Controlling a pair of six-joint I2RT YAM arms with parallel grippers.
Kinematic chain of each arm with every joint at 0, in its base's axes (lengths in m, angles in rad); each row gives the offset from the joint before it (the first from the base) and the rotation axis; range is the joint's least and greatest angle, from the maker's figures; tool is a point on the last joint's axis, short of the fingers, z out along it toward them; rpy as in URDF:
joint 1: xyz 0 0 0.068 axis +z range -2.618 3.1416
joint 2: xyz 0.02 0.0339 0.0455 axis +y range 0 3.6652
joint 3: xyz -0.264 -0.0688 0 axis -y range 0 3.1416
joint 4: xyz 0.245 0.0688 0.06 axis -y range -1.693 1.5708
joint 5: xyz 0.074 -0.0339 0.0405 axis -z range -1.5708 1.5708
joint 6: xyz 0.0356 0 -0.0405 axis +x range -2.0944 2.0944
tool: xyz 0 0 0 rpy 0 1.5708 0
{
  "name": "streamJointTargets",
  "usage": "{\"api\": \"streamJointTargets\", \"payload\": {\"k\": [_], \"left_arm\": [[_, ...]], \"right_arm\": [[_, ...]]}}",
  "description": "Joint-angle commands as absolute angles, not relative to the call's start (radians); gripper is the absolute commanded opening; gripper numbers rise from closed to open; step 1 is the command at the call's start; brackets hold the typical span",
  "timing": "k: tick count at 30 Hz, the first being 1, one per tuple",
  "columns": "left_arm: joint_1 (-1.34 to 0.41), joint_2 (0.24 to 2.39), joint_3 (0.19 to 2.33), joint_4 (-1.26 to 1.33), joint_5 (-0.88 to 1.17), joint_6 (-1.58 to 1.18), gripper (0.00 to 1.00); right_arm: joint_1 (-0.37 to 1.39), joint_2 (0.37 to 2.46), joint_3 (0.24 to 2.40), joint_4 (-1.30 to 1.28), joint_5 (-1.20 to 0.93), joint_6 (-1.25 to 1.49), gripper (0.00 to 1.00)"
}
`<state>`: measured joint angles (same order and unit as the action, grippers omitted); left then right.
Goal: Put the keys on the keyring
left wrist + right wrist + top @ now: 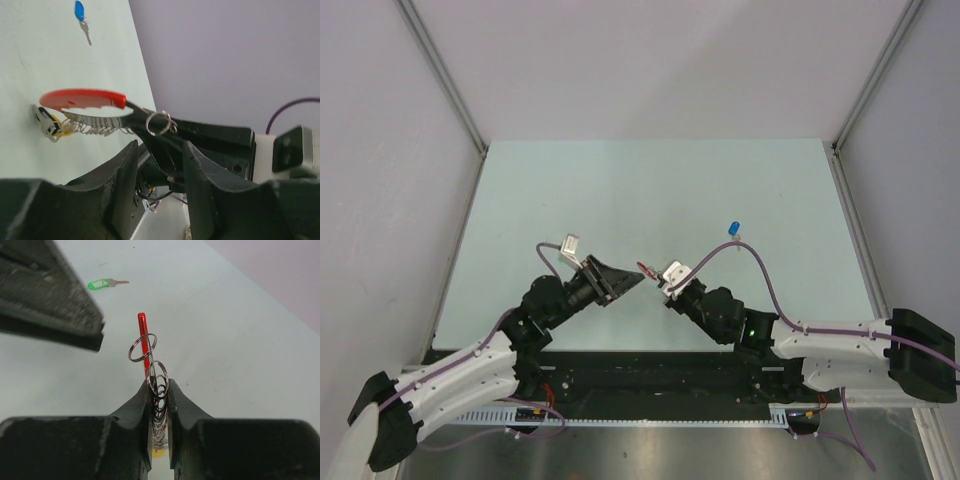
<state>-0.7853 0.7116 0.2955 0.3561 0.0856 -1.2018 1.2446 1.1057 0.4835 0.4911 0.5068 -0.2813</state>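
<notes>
1. Pale green worktop (pixel 650 180) is filling the middle of the overhead view, with grey walls (pixel 650 60) rising around it on three sides.
2. Both arms are reaching in from the near edge, and their tips are facing each other close together over the near middle of the worktop.
3. The right hand (pixel 159 386) is pinching the keyring (pixel 100 127), with its fingers pressed together on the wire coil and the rest sticking out past the fingertips.
4. The keyring's curved red piece (pixel 82 98) is pointing away from the right hand, and a grey metal clip (pixel 46 121) with a bit of yellow is sitting at its far end.
5. A silver split ring (pixel 159 122) is dangling right at the right hand's fingertips.
6. The left hand (pixel 160 150) is facing the keyring from just beside it. Its fingers are standing spread and are not touching the keyring.
7. The blue key (pixel 731 229) is lying flat on the worktop beyond the right hand, well apart from the keyring.
8. The green key (pixel 100 284) is lying flat on the worktop too, past the left hand in the right wrist view, with its silver blade pointing to the right of that view.
9. Neither key is hanging on the keyring.
</notes>
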Motion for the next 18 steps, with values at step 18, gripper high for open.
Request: {"api": "streamJointTargets", "payload": {"k": [18], "left_arm": [[-0.913,0.890,0.161,0.954,-0.132,-1.354,0.57]], "right_arm": [[1.210,1.058,0.488,0.604,0.549,0.110,0.00]]}}
